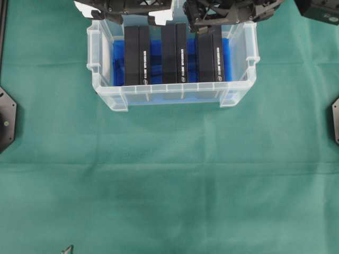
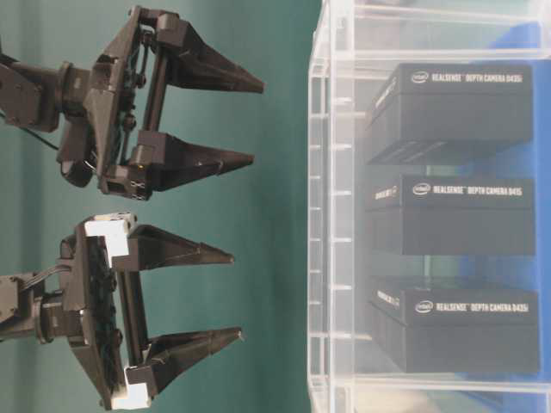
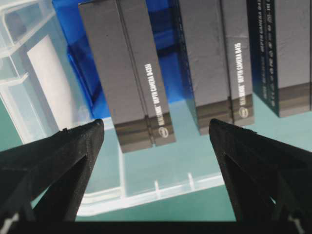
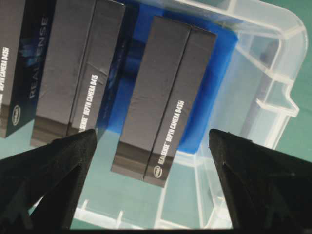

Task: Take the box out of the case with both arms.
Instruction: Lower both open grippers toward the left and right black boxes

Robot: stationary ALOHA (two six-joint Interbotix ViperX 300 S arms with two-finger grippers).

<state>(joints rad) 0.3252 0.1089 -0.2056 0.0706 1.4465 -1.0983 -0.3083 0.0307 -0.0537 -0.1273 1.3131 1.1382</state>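
The clear case (image 1: 169,98) stands at the back middle of the green cloth, with blue cloth (image 1: 119,61) lining its bottom. Three black boxes stand on edge in it: left (image 1: 137,55), middle (image 1: 174,53), right (image 1: 211,53). My left gripper (image 1: 123,15), the one with white parts, is open and empty over the case's far rim. In its wrist view (image 3: 156,124) it faces the left box (image 3: 126,73). My right gripper (image 1: 214,18) is open and empty, facing the right box (image 4: 165,97). In the table-level view both the left gripper (image 2: 237,294) and the right gripper (image 2: 257,122) stay clear of the case (image 2: 331,215).
Green cloth (image 1: 169,185) covers the table in front of the case. Black arm bases sit at the left edge (image 1: 6,119) and the right edge (image 1: 335,121). A small dark object (image 1: 67,250) pokes in at the bottom edge.
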